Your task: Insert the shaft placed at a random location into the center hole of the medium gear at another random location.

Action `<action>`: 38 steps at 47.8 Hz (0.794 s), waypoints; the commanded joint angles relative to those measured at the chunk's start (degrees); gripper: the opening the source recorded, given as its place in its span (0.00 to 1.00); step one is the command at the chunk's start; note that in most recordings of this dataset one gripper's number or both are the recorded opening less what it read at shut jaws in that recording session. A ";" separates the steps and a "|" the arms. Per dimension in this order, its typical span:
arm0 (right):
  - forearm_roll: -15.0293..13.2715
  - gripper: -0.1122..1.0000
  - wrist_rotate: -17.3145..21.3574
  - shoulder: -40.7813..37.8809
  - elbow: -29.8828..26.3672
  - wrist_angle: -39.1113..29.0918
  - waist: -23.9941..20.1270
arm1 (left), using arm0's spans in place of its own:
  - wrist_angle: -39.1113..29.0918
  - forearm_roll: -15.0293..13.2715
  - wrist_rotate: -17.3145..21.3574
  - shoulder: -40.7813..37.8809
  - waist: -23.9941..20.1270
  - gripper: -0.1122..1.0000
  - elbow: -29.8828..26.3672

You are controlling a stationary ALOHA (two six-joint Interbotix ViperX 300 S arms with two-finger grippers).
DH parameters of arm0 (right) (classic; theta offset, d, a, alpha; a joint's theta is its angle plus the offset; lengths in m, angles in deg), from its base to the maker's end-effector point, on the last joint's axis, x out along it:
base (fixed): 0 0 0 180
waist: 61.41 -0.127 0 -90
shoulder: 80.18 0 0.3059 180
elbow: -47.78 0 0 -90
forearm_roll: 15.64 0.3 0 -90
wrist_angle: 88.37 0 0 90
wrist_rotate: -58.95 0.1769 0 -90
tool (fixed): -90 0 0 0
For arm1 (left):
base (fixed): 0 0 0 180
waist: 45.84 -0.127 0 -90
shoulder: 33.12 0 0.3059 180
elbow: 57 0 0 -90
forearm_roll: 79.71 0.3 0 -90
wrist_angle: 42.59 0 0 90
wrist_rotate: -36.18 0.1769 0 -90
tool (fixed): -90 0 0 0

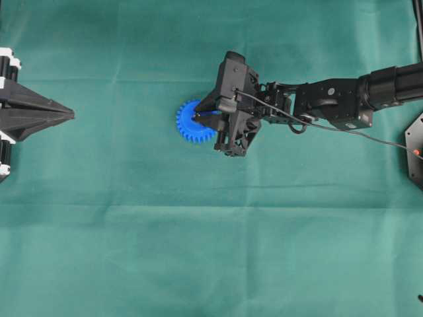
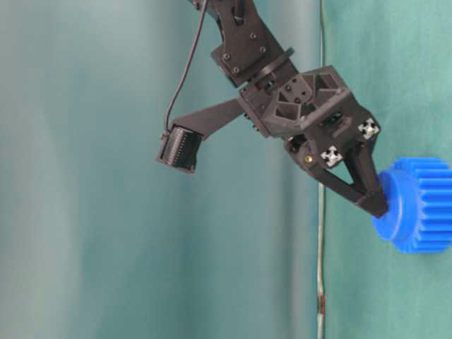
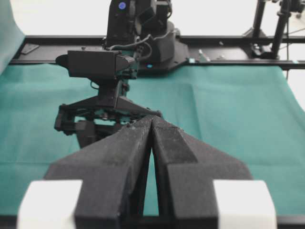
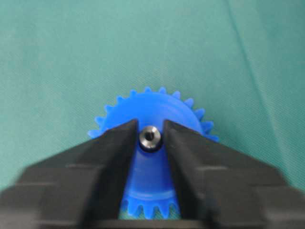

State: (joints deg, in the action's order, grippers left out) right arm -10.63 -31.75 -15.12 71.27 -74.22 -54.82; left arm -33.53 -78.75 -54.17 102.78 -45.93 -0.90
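Observation:
The blue medium gear [image 1: 188, 125] [image 2: 424, 205] [image 4: 157, 102] lies flat on the green cloth, a little left of the middle. The silver shaft [image 4: 150, 137] stands in the gear's raised hub and fills the center hole, with only its top end showing. My right gripper [image 1: 197, 119] [image 2: 381, 205] [image 4: 150, 125] reaches down over the hub. Its jaws stand open, one on each side of the shaft with a thin gap to it. My left gripper [image 1: 71, 115] [image 3: 151, 119] waits at the left edge, shut and empty, pointing at the right arm.
Green cloth [image 1: 211, 251] covers the whole table. A black arm base [image 1: 415, 152] sits at the right edge, with a thin cable [image 1: 370, 135] running along the right arm. A black frame rail [image 3: 228, 62] borders the far side in the left wrist view.

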 commanded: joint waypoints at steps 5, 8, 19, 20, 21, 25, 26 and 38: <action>0.18 0.79 0.62 0.88 -0.53 0.26 -0.09 | 0.35 0.09 0.00 -0.26 0.00 0.10 -1.49; 0.18 0.91 0.62 0.97 -0.44 0.26 -0.18 | 0.35 0.00 0.00 -0.26 -0.09 0.10 -1.58; 0.26 0.86 0.53 3.08 -0.44 -0.09 -0.18 | 0.35 0.00 0.00 -0.26 0.00 0.10 -1.58; 0.18 0.86 0.44 3.52 -0.44 -0.26 -0.26 | 0.35 0.09 0.00 -0.35 -0.09 0.10 -1.58; 0.18 0.86 0.44 4.04 -0.44 -0.35 -0.18 | 0.35 0.09 0.00 -0.26 -0.09 0.10 -1.58; -0.09 0.86 0.18 6.59 -0.44 -1.49 -0.26 | 0.35 0.09 0.00 -0.26 -0.09 0.10 -1.58; -0.09 0.86 0.09 7.29 -0.44 -1.85 -0.35 | 0.35 0.09 0.00 -0.35 -0.09 0.10 -1.49; -1.85 0.86 -0.18 15.73 -0.35 -5.71 -0.70 | 0.35 0.09 0.00 -0.35 -0.09 0.10 -1.58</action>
State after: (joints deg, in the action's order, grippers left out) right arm -12.13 -31.84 -2.72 71.44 -79.50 -55.26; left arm -33.53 -78.83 -54.17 102.78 -45.93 -0.90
